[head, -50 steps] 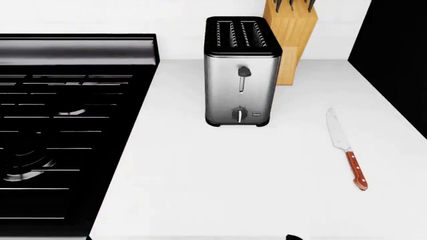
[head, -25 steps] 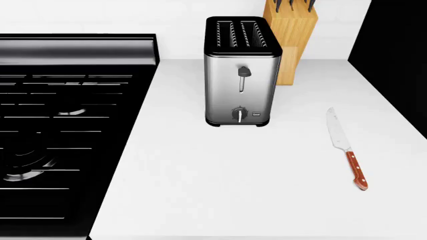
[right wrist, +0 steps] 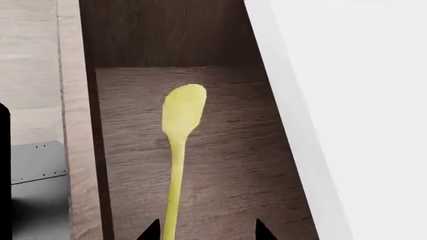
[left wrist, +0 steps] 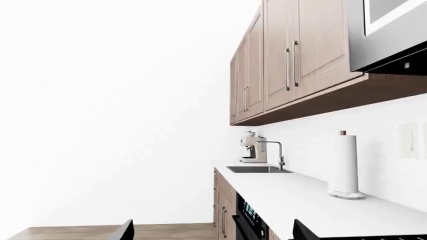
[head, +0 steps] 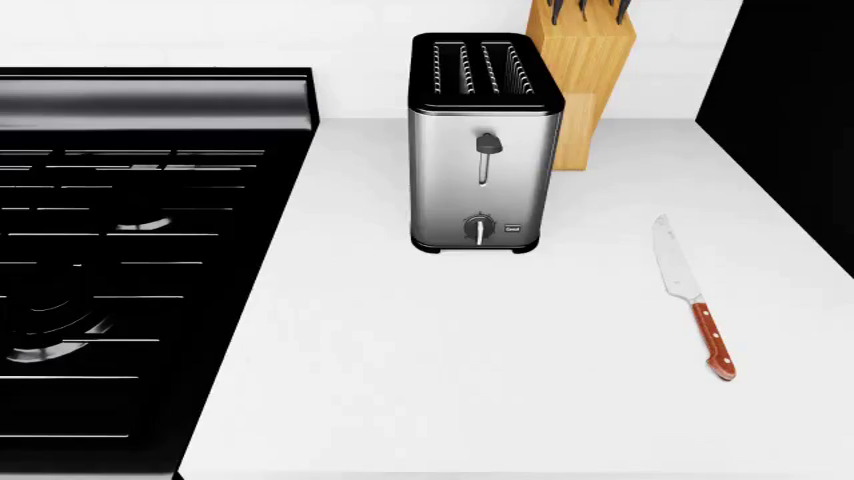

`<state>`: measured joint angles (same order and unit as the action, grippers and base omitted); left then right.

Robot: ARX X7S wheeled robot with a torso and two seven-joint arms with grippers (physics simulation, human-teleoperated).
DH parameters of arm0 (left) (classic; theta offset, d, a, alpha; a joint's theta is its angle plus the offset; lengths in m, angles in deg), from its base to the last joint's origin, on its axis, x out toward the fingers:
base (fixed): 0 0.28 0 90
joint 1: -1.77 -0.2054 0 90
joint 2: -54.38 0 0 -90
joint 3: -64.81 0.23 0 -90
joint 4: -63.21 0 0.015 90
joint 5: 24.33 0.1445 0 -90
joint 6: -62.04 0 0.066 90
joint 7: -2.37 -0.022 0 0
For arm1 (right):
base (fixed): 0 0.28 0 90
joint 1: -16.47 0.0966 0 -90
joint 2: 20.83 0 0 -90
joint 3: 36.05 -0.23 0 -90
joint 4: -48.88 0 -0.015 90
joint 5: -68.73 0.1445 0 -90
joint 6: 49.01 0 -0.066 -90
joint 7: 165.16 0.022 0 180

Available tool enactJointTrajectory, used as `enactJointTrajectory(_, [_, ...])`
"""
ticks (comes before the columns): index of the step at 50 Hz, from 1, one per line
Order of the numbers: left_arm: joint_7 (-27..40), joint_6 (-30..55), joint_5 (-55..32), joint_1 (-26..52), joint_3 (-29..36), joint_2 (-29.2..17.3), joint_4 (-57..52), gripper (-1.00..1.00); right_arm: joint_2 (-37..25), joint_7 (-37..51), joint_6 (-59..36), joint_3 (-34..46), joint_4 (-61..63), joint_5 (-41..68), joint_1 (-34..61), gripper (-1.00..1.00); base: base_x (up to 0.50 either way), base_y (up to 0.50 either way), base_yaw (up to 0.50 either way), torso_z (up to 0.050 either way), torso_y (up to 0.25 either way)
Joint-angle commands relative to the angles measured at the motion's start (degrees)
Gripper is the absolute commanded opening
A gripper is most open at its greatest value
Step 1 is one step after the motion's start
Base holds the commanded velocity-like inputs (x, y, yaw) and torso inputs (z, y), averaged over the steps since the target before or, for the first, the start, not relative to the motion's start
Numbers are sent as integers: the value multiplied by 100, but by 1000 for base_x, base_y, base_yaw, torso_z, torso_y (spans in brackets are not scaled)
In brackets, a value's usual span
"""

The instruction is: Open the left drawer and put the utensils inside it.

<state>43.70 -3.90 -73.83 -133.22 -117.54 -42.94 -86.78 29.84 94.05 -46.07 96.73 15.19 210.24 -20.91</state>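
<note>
The knife (head: 691, 296) is seen lying flat on the white counter (head: 454, 370), to the right of the toaster (head: 483, 140) and slightly nearer the camera than it. Its long axis runs roughly front to back with a slight slant: the silver blade tip is directed toward the wall behind the toaster, and the reddish-brown handle is directed toward the counter's front edge. The knife is well apart from the toaster. A knife block (head: 583, 70) is placed just behind the toaster, on its right, and a black stove (head: 134, 270) is located to the toaster's left.

In the right wrist view the drawer (right wrist: 200, 165) is shown pulled open below the counter edge, with the spatula (right wrist: 179, 145) over its wooden floor. The spatula's long axis runs across the drawer's width; the pale-yellow blade is directed away from the right gripper (right wrist: 208, 231) and the handle back toward it. Only two dark fingertips (right wrist: 264, 231) are visible; the handle passes beside one of them, and it cannot be told whether it is pinched.

In the left wrist view the two tips of the left gripper (left wrist: 212, 231) are seen spread wide apart, with nothing between them.
</note>
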Motion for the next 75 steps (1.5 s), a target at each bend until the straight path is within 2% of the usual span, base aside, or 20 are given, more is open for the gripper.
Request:
enactJointTrajectory(1, [5,27,-32,0,-37,-20,0,100,-131,-109,43,45,8,-51,181,100,0,0,0,0,0])
enactJointTrajectory(11, [23,3,-3,0,41,-18,0,100,-148,-126,150,146,86,-66,279,100,0,0,0,0,0])
enactJointTrajectory(23, [30,-1,5,0,59,-16,0,100,79,250,642,523,331,320,802,100,0,0,0,0,0])
enactJointTrajectory(32, [22,33,-80,0,-7,-17,0,100,283,802,862,230,342,1082,1116,100,0,0,0,0,0])
enactJointTrajectory(44, [15,68,-239,0,-127,2,0,100,140,801,1072,-171,291,1495,1901,100,0,0,0,0,0])
enactJointTrajectory(50, [26,87,-241,0,-129,-22,0,100,102,680,1065,-789,115,1456,2292,100,0,0,0,0,0])
enactJointTrajectory(54, [42,85,-195,0,-69,-33,0,100,-26,554,502,-1201,-184,1083,2084,100,0,0,0,0,0])
enactJointTrajectory(63, [61,74,-140,0,-2,-49,0,100,-383,347,273,-1792,-863,756,1785,100,0,0,0,0,0])
enactJointTrajectory(75, [41,41,-129,0,-4,-12,0,100,-682,350,164,-1660,-1291,167,1530,100,0,0,0,0,0])
